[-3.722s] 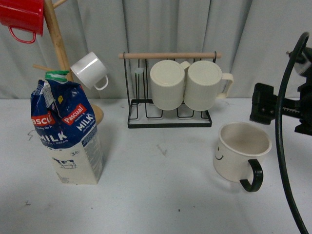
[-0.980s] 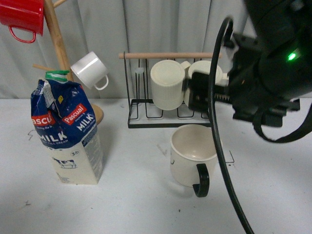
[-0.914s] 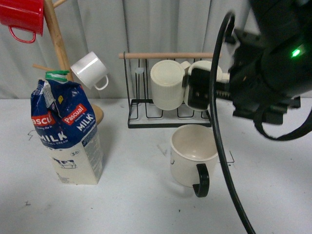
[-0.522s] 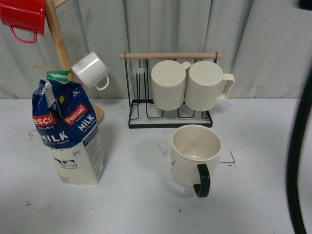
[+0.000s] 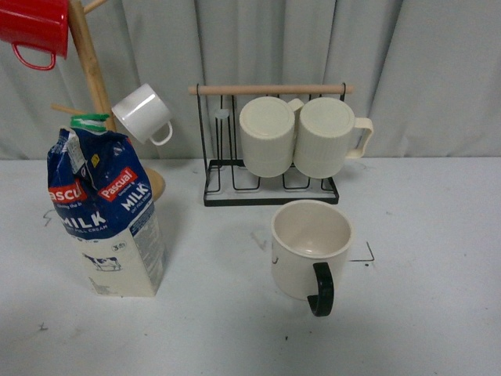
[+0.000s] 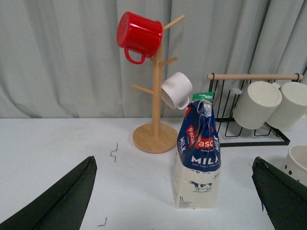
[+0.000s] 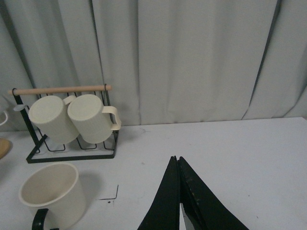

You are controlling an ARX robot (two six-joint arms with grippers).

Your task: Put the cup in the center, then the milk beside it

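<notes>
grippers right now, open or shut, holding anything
Left gripper: open wide, holding nothing.
Right gripper: shut, tips pressed together, nothing between them.

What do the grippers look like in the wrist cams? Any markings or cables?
Left gripper: two matte black wedge-shaped fingers tapering to tips, no markings or cables visible. Right gripper: same black tapered fingers, thin white sliver between them. Neither arm shows in the front view.
</notes>
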